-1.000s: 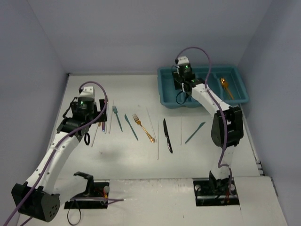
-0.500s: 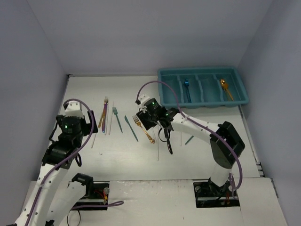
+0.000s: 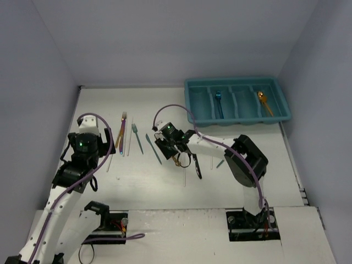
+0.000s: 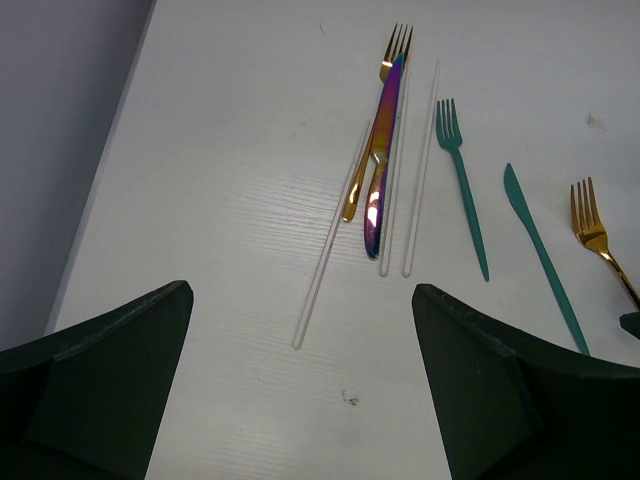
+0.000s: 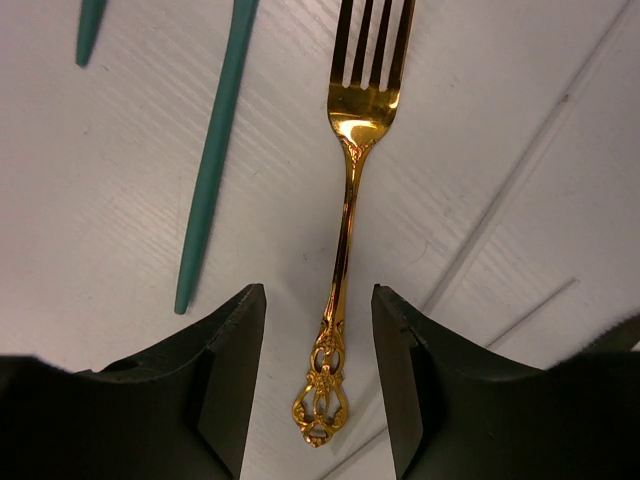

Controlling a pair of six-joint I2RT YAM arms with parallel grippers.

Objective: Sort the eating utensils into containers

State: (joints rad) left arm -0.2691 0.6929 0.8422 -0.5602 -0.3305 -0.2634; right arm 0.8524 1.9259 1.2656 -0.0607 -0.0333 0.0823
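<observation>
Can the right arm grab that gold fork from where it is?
Probably yes: its fingers are open with the handle of the gold fork showing between them, nothing lies on it, and the teal knife lies apart.

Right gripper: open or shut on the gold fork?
Open: the right gripper straddles the handle of the gold fork, with table showing on either side.

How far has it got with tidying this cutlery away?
Barely started. Two pieces lie in the teal tray: a blue utensil and a gold spoon. The right gripper is over the gold fork, jaws open either side of its handle, not gripping. Left on the table: teal fork, teal knife, purple knife, black knife, white chopsticks.
</observation>
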